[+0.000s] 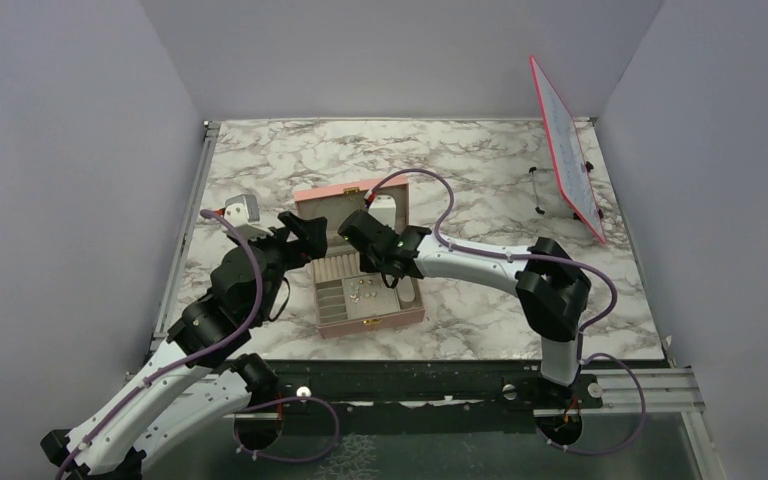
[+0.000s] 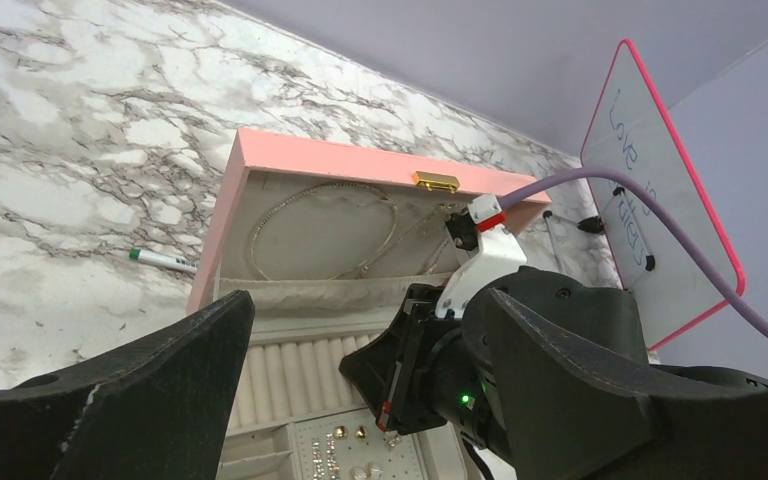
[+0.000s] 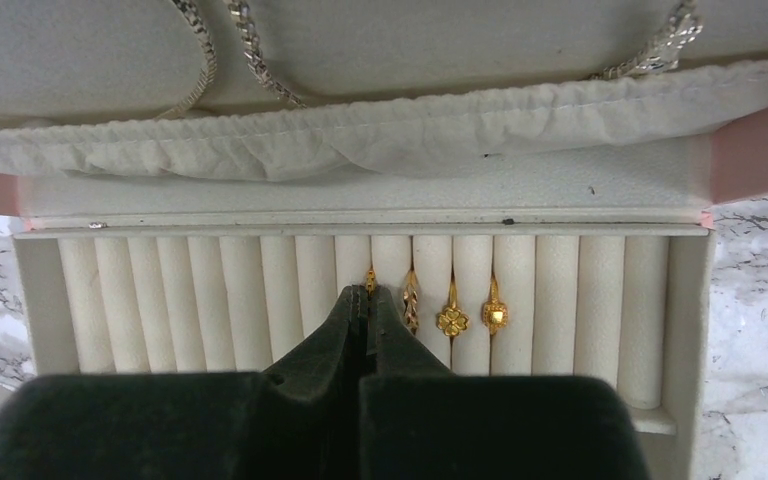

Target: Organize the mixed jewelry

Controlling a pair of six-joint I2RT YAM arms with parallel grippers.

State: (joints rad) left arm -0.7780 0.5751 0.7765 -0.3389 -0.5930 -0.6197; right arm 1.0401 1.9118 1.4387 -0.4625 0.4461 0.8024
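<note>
The pink box (image 1: 375, 322) lies open with its lid (image 2: 360, 160) raised. My right gripper (image 3: 365, 292) is shut, tips pressed into a groove of the white ring rolls (image 3: 190, 300). A gold ring (image 3: 369, 278) peeks out between the tips. Three gold rings (image 3: 451, 318) sit in the grooves just to its right. Small gold and sparkly earrings (image 2: 350, 433) lie on the perforated pad below the rolls. My left gripper (image 2: 360, 300) hangs wide open over the box's near left side, holding nothing. From above, the right gripper (image 1: 357, 258) covers the rolls, with the left gripper (image 1: 305, 232) beside it.
Silver chains (image 3: 250, 50) hang in the lid's fabric pocket. A green-capped pen (image 2: 165, 260) lies on the marble left of the box. A pink-framed whiteboard (image 1: 565, 150) leans at the back right. My left wrist camera is over the table's left.
</note>
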